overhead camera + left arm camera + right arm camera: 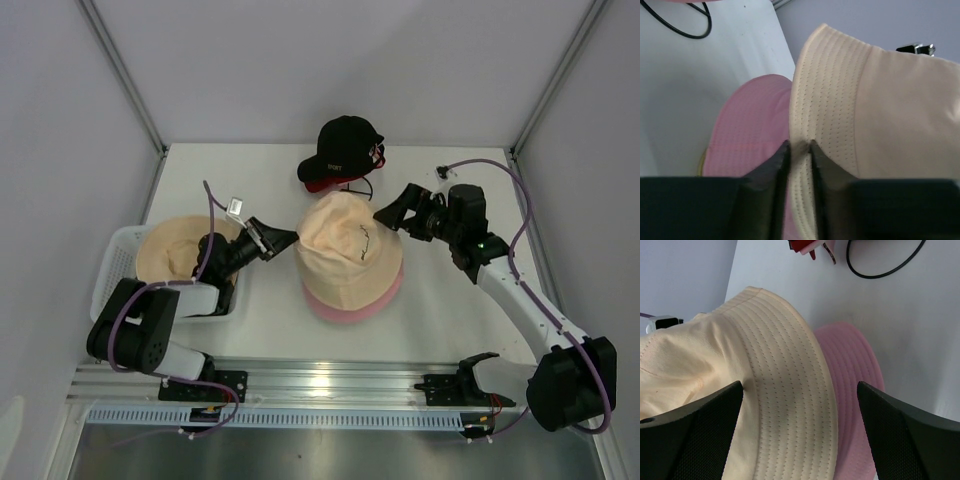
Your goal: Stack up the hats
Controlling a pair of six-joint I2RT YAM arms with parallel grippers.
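Stacking: beige hat (348,240) over pink hat (350,303)
The left gripper (799,146) pinches the brim to settle it; the right gripper (386,214) is spread wide.

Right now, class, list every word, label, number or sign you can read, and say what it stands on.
White lettering on the cap: too small to read.
Black script on the beige hat: too small to read. No text shows on the pink hat.
Nothing else readable in any view.
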